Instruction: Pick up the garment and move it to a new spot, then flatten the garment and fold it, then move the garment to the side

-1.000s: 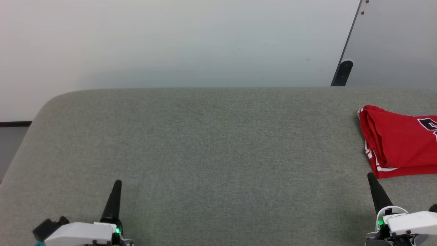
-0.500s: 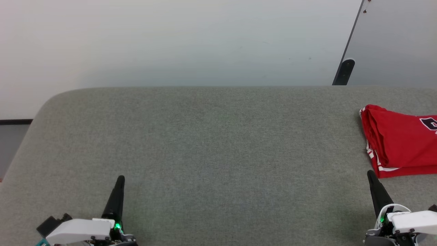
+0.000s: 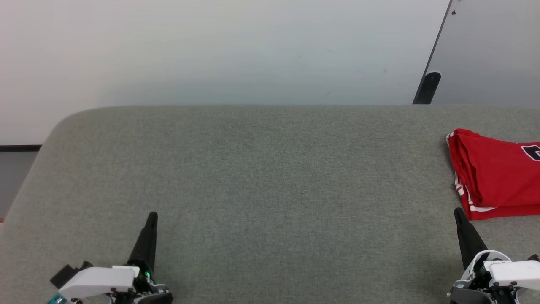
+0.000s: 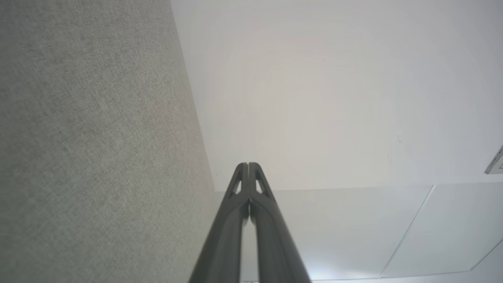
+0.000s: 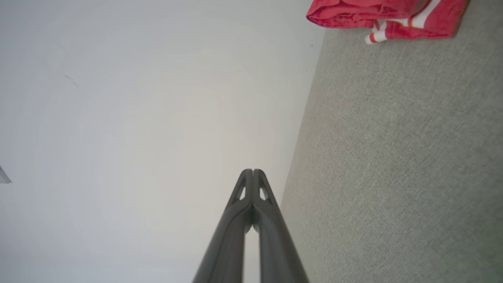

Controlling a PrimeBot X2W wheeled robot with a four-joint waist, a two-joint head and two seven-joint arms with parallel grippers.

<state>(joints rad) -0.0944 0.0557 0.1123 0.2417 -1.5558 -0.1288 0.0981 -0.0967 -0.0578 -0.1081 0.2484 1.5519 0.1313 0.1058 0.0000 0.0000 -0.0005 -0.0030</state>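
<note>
The garment (image 3: 493, 173) is a red shirt with white-striped trim, lying folded at the far right of the grey felt table (image 3: 261, 181); its right part runs off the frame. The right wrist view catches its striped edge (image 5: 389, 17) at the top. My right gripper (image 3: 457, 213) is shut and empty, its tips just in front of the garment's near left corner, apart from it. Over the table's near left, my left gripper (image 3: 152, 216) is also shut with nothing in it. Both pairs of fingers press together in the wrist views (image 4: 248, 167) (image 5: 253, 173).
A pale wall (image 3: 219, 50) rises behind the table's far edge. A grey panel with a dark post (image 3: 426, 88) stands at the back right. The table's left corner is rounded and drops off there.
The whole head picture has shifted slightly, so the camera moved. Both grippers have slid a little higher in the frame; the left fingertip reaches a bit farther forward. The garment stays put.
</note>
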